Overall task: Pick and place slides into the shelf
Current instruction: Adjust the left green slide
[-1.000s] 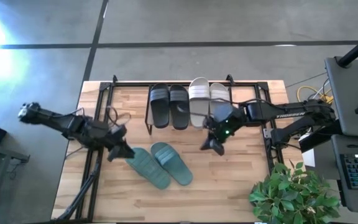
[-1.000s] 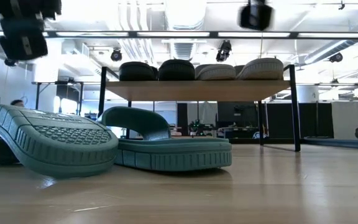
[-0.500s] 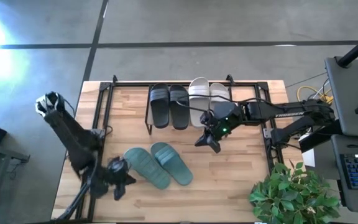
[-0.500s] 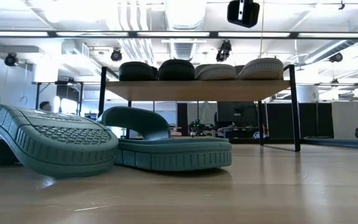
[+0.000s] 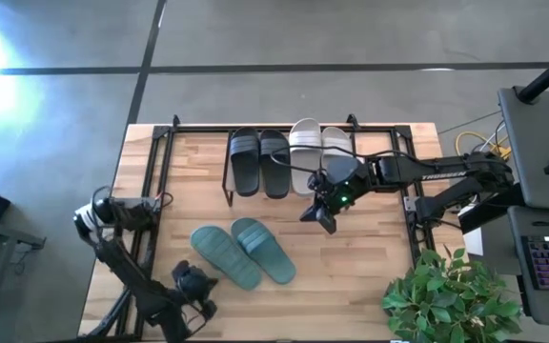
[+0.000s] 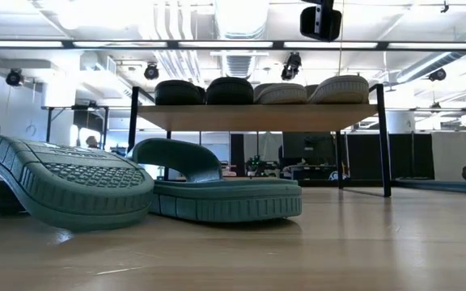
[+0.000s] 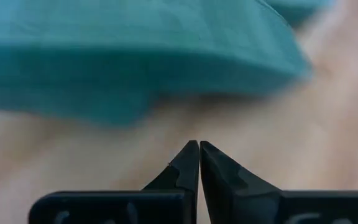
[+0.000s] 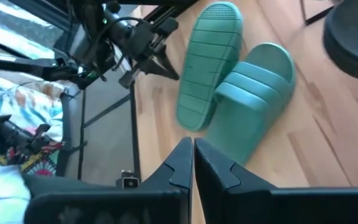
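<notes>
The high view looks straight down on the whole table. The low view sits at tabletop level, close behind the green slides, facing the shelf; both wrist views share those slides.

Left arm pulled back to the table's near-left corner

The left gripper has been moved a long way: a second ago it was held high above the table near the upside-down teal slide, and now it is seen down by the front edge of the table, near that slide but apart from it, with its fingers pressed together and nothing between them. The left arm has been folded back along the table's left side. The right gripper has been shifted a little toward the shelf, and in the low view it is now seen slightly more to the left.
</notes>
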